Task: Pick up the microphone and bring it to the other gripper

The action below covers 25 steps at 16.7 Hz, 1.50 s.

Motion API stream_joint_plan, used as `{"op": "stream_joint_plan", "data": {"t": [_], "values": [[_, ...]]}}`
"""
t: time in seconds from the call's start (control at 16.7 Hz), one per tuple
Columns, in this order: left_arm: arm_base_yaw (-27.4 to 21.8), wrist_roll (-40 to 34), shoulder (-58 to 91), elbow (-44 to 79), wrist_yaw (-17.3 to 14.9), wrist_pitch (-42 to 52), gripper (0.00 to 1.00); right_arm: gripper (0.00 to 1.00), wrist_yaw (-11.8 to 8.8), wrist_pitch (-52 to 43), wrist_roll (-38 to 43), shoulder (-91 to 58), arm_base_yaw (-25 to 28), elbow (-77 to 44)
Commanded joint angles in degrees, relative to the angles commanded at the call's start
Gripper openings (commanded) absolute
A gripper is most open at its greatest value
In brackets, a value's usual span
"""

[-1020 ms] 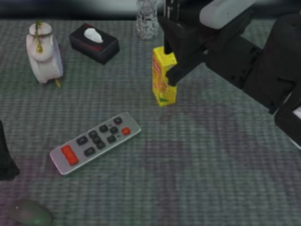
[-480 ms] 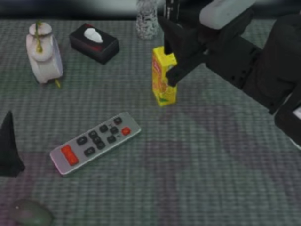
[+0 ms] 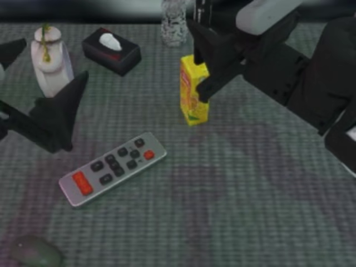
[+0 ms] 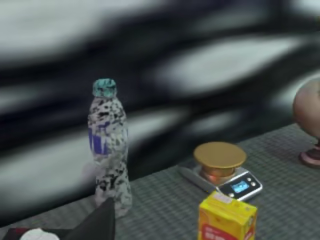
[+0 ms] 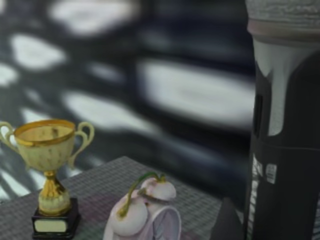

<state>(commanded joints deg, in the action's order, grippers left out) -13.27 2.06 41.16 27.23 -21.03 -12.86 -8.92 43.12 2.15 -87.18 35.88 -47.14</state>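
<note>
The microphone [image 5: 284,150], a black stick with a silver-grey mesh head, stands upright close against my right gripper in the right wrist view. One black fingertip [image 5: 226,221] shows beside it. In the top view my right gripper [image 3: 208,61] hangs at the back middle, just above the yellow carton [image 3: 193,97], shut on the microphone, which is lost among the black fingers there. The other gripper, my left gripper [image 3: 55,57], floats over the back left of the table, open, its two broad wedge fingers [image 3: 62,108] spread wide with nothing between them.
A grey remote [image 3: 114,169] with a red button lies left of centre. A black tissue box [image 3: 111,51], a white gourd-shaped ornament [image 3: 51,69] and a speckled bottle [image 3: 173,23] stand at the back. A mouse [image 3: 33,253] sits front left. A kitchen scale [image 4: 222,170] and trophy [image 5: 50,170] show farther off.
My left arm has swung in from the left edge, up and toward the middle, and its wedge fingers now show spread apart. The right arm and the microphone have not moved.
</note>
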Motion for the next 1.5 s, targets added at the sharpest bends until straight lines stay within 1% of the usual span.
{"op": "stream_joint_plan", "data": {"t": [0.18, 0.3, 0.42, 0.54, 0.78, 0.96, 1.08, 1.38, 1.5], "values": [[-3.82, 0.79, 12.73, 8.14, -6.07, -3.98, 1.00, 0.00, 0.00, 0.00, 0.00, 0.00, 0.00, 0.00], [-5.89, 1.29, 19.21, 12.44, -9.35, -6.02, 1.00, 0.00, 0.00, 0.00, 0.00, 0.00, 0.00, 0.00], [-7.37, 1.66, 23.61, 15.41, -11.71, -7.37, 1.00, 0.00, 0.00, 0.00, 0.00, 0.00, 0.00, 0.00], [-8.15, 1.86, 25.90, 16.94, -12.95, -8.03, 1.00, 0.00, 0.00, 0.00, 0.00, 0.00, 0.00, 0.00], [-8.24, 1.89, 26.17, 17.12, -13.09, -8.10, 1.00, 0.00, 0.00, 0.00, 0.00, 0.00, 0.00, 0.00], [-8.59, 1.84, 26.91, 17.76, -12.57, -8.33, 1.00, 0.00, 0.00, 0.00, 0.00, 0.00, 0.00, 0.00], [-10.32, 1.80, 30.32, 20.51, -11.04, -9.32, 1.00, 0.00, 0.00, 0.00, 0.00, 0.00, 0.00, 0.00], [-16.26, 1.69, 43.69, 29.86, -5.31, -12.74, 1.00, 0.00, 0.00, 0.00, 0.00, 0.00, 0.00, 0.00], [-17.86, 1.63, 46.38, 32.11, -3.78, -13.50, 1.00, 0.00, 0.00, 0.00, 0.00, 0.00, 0.00, 0.00]]}}
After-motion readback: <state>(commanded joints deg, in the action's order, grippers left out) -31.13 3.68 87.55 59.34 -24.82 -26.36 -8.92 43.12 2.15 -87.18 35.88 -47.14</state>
